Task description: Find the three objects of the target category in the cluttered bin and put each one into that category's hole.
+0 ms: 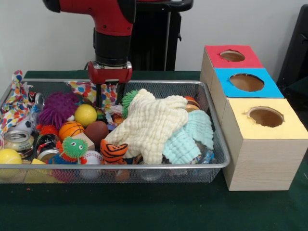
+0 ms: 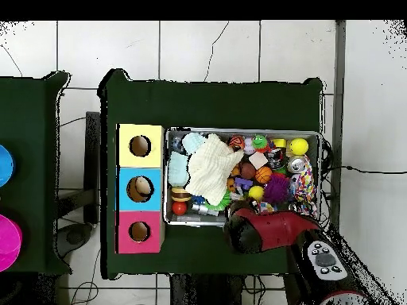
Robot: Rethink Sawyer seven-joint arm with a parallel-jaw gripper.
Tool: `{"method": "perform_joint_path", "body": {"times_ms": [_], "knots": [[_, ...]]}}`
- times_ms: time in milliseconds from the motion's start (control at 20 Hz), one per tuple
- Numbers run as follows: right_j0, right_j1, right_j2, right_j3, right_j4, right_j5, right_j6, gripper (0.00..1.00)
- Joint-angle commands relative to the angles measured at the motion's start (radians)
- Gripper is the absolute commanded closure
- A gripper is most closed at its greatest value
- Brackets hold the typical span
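Observation:
The wire mesh bin [image 1: 120, 166] is full of toys and cloths; it also shows in the overhead view [image 2: 238, 132]. One polka-dot cloth [image 1: 86, 89] lies at the bin's back. Another [image 1: 14, 102] drapes over the left rim and shows in the overhead view [image 2: 302, 184]. A third is not seen. My gripper [image 1: 109, 95] is open and reaches down at the bin's back, its fingers on either side of the back polka-dot cloth's edge. In the overhead view my arm [image 2: 270, 229] hides it. The yellow-topped hole [image 1: 265, 116] is on the nearest box to the right, also seen from overhead [image 2: 140, 145].
A cream waffle cloth [image 1: 149, 124] and a mint waffle cloth [image 1: 190, 137] cover the bin's middle and right. A purple spiky ball [image 1: 57, 109], a yellow ball [image 1: 85, 114] and a small basketball [image 1: 71, 129] lie near the gripper. Blue-topped [image 1: 246, 82] and red-topped [image 1: 232, 56] holes stand behind the yellow one.

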Motion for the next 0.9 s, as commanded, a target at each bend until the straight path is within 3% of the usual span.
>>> {"method": "perform_joint_path", "body": {"times_ms": [50, 650, 900], "knots": [[0.032, 0.073, -0.06, -0.059, -0.064, -0.045, 0.095, 0.0], [0.097, 0.149, -0.195, -0.079, -0.052, -0.128, 0.099, 0.0], [0.092, 0.172, -0.203, -0.082, -0.048, -0.136, 0.088, 0.0]]}}
